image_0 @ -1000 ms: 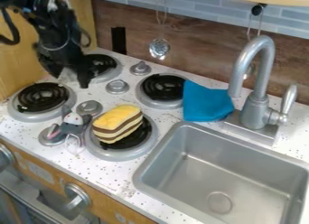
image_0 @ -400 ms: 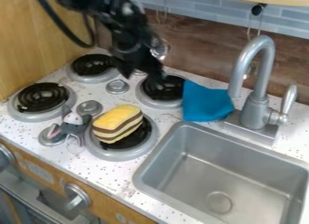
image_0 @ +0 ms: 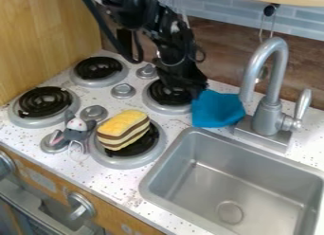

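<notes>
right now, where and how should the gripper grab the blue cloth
Probably by the corner nearest the gripper, coming down from above on the burner side. There the blue cloth seems to rise in a narrow peak that could be pinched, while its lower part looks flatter and the faucet crowds the opposite side.

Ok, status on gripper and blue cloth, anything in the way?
Gripper at blue cloth's burner-side corner, grip unconfirmed. Cloth lies between burner and faucet. Faucet close by, possible snag.
</notes>
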`<action>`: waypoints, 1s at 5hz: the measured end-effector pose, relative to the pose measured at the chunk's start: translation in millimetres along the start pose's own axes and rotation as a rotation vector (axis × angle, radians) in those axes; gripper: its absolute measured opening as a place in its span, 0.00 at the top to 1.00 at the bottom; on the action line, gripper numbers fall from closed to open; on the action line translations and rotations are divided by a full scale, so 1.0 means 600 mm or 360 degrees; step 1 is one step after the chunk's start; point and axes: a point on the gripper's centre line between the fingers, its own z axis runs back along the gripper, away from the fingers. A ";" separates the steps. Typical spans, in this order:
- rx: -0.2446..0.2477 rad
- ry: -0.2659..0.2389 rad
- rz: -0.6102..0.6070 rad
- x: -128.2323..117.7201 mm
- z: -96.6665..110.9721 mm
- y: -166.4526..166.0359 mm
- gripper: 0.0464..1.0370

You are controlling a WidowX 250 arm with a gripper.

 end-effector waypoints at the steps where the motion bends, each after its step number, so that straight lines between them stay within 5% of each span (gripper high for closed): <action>1: 0.0000 -0.0043 -0.0016 0.021 -0.023 -0.014 0.04; 5: -0.0084 -0.0168 -0.0111 0.048 -0.100 -0.042 0.04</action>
